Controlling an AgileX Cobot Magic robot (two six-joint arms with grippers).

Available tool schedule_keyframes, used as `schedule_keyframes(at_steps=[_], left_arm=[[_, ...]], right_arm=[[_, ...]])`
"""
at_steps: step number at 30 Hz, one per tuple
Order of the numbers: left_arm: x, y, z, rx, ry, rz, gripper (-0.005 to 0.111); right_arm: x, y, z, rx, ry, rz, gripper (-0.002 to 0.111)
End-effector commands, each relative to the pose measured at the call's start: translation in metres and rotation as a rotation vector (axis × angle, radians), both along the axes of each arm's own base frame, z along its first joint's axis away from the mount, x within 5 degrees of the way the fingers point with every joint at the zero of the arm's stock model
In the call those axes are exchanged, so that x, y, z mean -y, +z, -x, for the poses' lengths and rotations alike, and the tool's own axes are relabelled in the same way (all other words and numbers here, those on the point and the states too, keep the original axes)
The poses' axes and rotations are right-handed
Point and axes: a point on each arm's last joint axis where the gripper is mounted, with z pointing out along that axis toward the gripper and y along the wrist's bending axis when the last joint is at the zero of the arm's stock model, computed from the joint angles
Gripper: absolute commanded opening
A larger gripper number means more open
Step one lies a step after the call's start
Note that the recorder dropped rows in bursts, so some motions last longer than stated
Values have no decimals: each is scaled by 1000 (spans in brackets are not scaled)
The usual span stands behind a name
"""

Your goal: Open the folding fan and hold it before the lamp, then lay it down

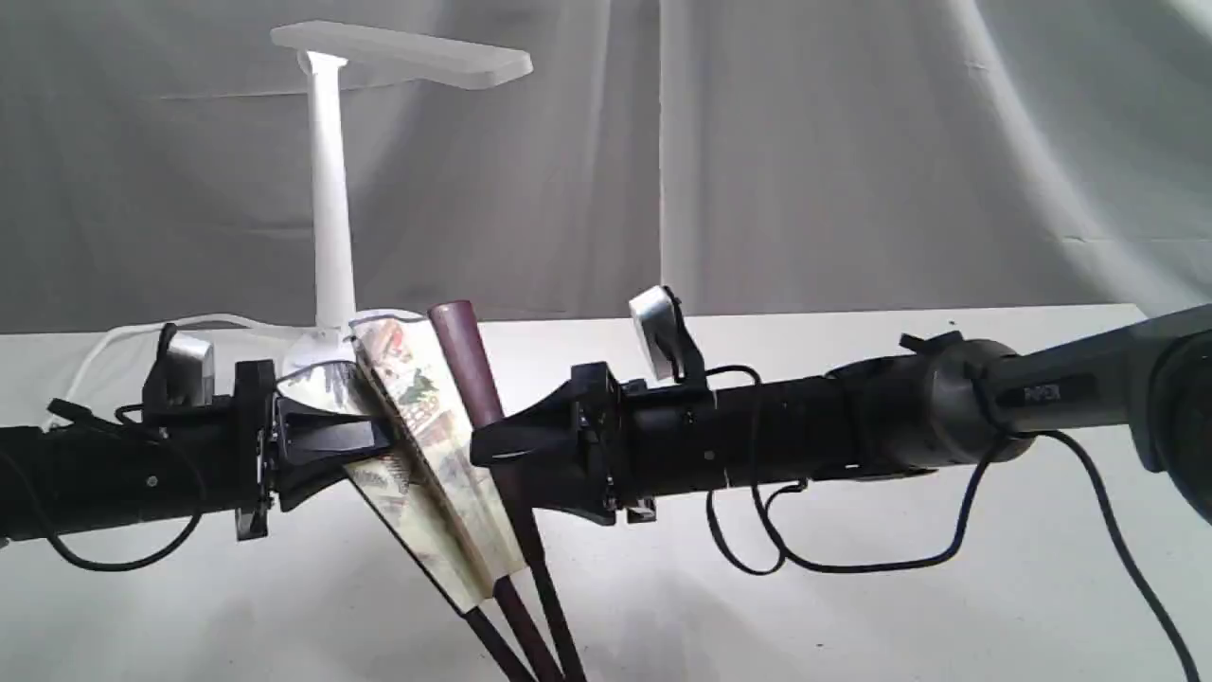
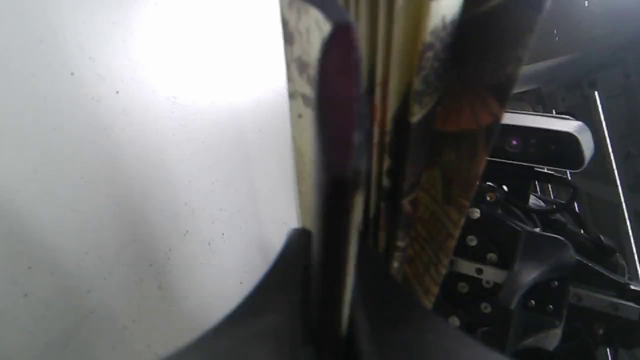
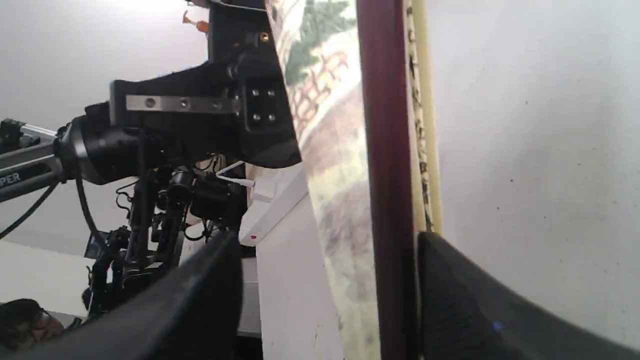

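Folding fan (image 1: 426, 455) stands tilted at the near left-centre of the scene, in front of the foot of the lamp. It is opened only to a narrow wedge, and its top leans to the left. Behind everything hangs a grey curtain (image 1: 852, 142), and below lies the white desk (image 1: 852, 587). The lamp (image 1: 329, 189) stands upright at the far left of the desk, its flat head pointing right. My left claw (image 1: 371, 453) is clamped on the left edge of the fan. My right claw (image 1: 483, 450) has its fingers (image 3: 460, 300) apart around the maroon guard (image 1: 464, 360): the guard touches one of them, and the other stands clear. The lower end of the fan leaves the picture, so I cannot tell if it touches the desk.
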Motion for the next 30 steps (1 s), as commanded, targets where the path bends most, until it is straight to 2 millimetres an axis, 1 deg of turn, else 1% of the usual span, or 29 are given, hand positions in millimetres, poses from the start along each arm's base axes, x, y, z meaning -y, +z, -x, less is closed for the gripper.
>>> schedule_keyframes(at_steps=[1, 5, 8, 13, 17, 21, 26, 28, 30], left_arm=[[3, -2, 3, -35, -37, -31, 0], [3, -3, 5, -58, -51, -36, 0], [4, -4, 5, -86, -51, -29, 0], [15, -4, 8, -97, -84, -32, 0], [19, -4, 8, -97, -96, -32, 0], [19, -3, 8, -95, -93, -32, 0], [19, -3, 8, -100, -86, -26, 0], [19, -3, 8, -123, -80, -17, 0], [19, -3, 8, -125, -80, -17, 0]], right_arm=[[5, 13, -5, 68, -12, -55, 51], [12, 13, -9, 79, -28, -53, 51], [14, 13, -9, 117, -26, -51, 51], [14, 13, -9, 120, -26, -51, 51], [16, 9, -14, 125, -73, 5, 51], [26, 4, -21, 129, -117, 60, 51], [47, -3, -32, 137, -185, 143, 51], [48, -3, -32, 139, -184, 147, 52], [48, -3, -32, 135, -185, 146, 54]])
